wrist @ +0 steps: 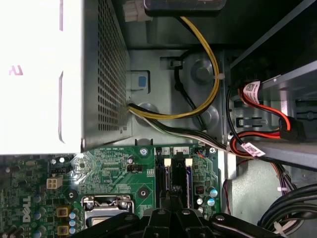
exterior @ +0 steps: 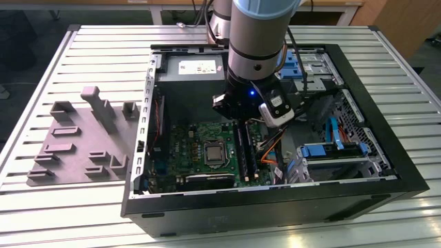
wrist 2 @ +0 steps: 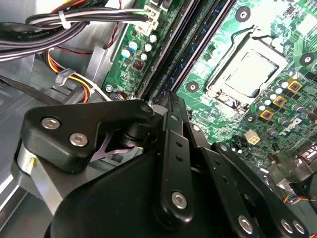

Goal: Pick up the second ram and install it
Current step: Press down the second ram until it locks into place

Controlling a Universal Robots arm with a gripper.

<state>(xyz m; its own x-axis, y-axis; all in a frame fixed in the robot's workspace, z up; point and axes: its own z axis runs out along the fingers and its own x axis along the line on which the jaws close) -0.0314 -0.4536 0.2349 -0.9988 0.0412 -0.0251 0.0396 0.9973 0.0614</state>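
Inside the open black metal computer case (exterior: 386, 170), the black jointed gripper (wrist 2: 171, 106) hangs low over the green motherboard (wrist 2: 247, 106), its fingers drawn close together above the long memory slots (wrist: 176, 178). The second ram (exterior: 246, 152), a thin flat dark stick, sits along those slots beside the square metal-framed processor socket (wrist 2: 250, 74). Yellow and black cable bundles (wrist: 198, 106) crowd the perforated steel wall nearby. On the ribbed aluminium table (exterior: 82, 206), a grey moulded plastic tray (exterior: 82, 144) lies close beside the case.
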